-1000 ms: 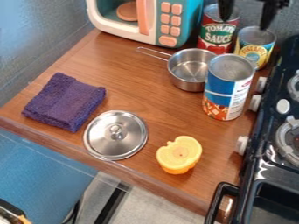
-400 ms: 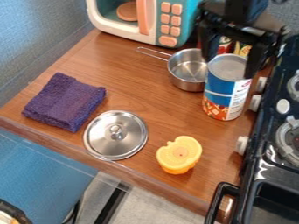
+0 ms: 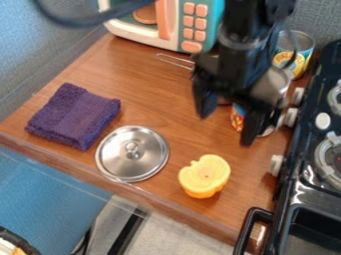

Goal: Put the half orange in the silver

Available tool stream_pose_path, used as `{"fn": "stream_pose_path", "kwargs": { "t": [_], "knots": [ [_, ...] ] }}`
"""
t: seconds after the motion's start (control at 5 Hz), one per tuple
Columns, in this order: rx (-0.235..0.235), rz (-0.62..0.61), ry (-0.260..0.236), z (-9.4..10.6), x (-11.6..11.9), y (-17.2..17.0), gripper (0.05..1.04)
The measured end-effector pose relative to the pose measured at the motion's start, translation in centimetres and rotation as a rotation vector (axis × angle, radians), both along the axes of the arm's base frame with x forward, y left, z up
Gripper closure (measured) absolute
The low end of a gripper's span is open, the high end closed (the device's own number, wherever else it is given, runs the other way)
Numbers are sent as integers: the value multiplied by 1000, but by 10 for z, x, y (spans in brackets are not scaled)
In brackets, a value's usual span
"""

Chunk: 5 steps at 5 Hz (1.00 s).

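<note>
While the orange (image 3: 204, 176) sits on the counter (image 3: 156, 102), nothing is done.
My claw (image 3: 228, 124) hangs spread and empty; grasping, carrying and placing remain.

The bench (image 3: 156, 112) is viewed from above at a slant by a single camera, with its whole width taken in.

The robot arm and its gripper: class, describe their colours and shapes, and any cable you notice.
The arm is black, with a rounded joint that shows greyish glints. Its gripper is black too, with two fingers that narrow toward their tips. A dark, curved band at the upper left looks like a cable, though I cannot tell where it attaches.
</note>
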<state>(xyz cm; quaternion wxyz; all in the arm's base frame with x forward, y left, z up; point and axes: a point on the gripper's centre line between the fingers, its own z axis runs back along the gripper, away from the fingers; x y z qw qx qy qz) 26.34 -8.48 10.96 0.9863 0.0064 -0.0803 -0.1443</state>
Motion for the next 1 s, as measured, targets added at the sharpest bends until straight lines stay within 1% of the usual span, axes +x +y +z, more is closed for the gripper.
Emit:
{"fn": "stream_pose_path", "kwargs": {
  "t": [0.2,0.4,0.6,0.8,1.0],
  "knots": [
    [-5,15,34,-20,-16,3,83],
    [19,32,70,-43,-18,5,83],
    [56,67,106,-68,-15,8,83],
    [86,85,112,-83,-7,9,83],
    [107,70,109,-90,2,4,133]
  ]
}}
